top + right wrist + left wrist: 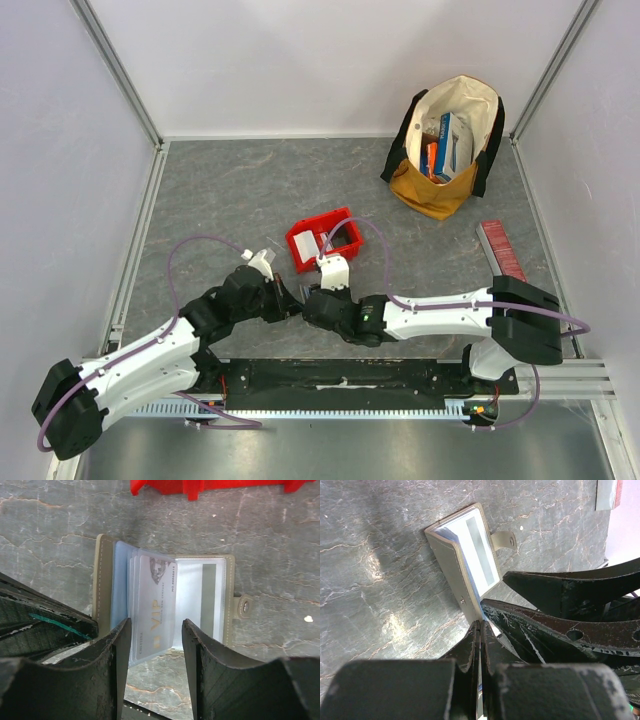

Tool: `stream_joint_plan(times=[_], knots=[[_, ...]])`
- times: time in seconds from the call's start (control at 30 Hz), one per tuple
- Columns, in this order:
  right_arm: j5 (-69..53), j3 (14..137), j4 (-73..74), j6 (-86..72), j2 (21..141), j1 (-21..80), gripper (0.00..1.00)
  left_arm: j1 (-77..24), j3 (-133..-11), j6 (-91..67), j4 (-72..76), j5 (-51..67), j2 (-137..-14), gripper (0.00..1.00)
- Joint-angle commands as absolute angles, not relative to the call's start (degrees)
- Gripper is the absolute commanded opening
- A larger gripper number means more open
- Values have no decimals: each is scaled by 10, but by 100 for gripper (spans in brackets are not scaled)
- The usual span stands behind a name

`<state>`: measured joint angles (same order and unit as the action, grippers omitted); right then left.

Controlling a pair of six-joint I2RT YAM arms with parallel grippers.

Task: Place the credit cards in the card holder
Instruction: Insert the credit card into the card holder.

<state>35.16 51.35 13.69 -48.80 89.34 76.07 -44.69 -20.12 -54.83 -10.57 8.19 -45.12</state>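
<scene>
The grey-olive card holder (pixel 228 600) lies open on the table, its clear sleeves fanned up. A pale card marked VIP (pixel 157 600) stands in a sleeve, its lower end sticking out between my right gripper's fingers. My right gripper (pixel 156 625) is open around it, not touching. In the left wrist view the card holder (pixel 451 560) shows a card with a grey stripe (pixel 480 550) in a pocket. My left gripper (pixel 480 622) is shut on the holder's near edge. In the top view both grippers (pixel 290 300) (pixel 312 305) meet and hide the holder. A white card (pixel 307 243) lies in the red bin.
The red bin (pixel 345 228) stands just beyond the grippers and shows at the top of the right wrist view (pixel 200 486). An open tan bag (pixel 445 150) with upright colourful boxes sits at the back right. A long red ribbed box (pixel 502 250) lies at the right.
</scene>
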Motion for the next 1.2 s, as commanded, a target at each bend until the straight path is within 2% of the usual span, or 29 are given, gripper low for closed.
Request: stream_joint_plan(times=[0.0,0.53,0.83,1.03,1.17], knots=[[415,535,205,-486,896,765,51,-445,-212,-548,-82,77,-439,2],[454,516,249,-505,876,758,50,-446,-200,-548,-90,73,-433,2],[448,484,261,-507,846,730,50,-446,-163,-560,-147,33,-408,2],[419,479,226,-490,807,717,50,-445,-127,-584,-200,2,-389,2],[349,459,158,-473,772,694,50,-444,-105,-594,-180,-7,-389,2]])
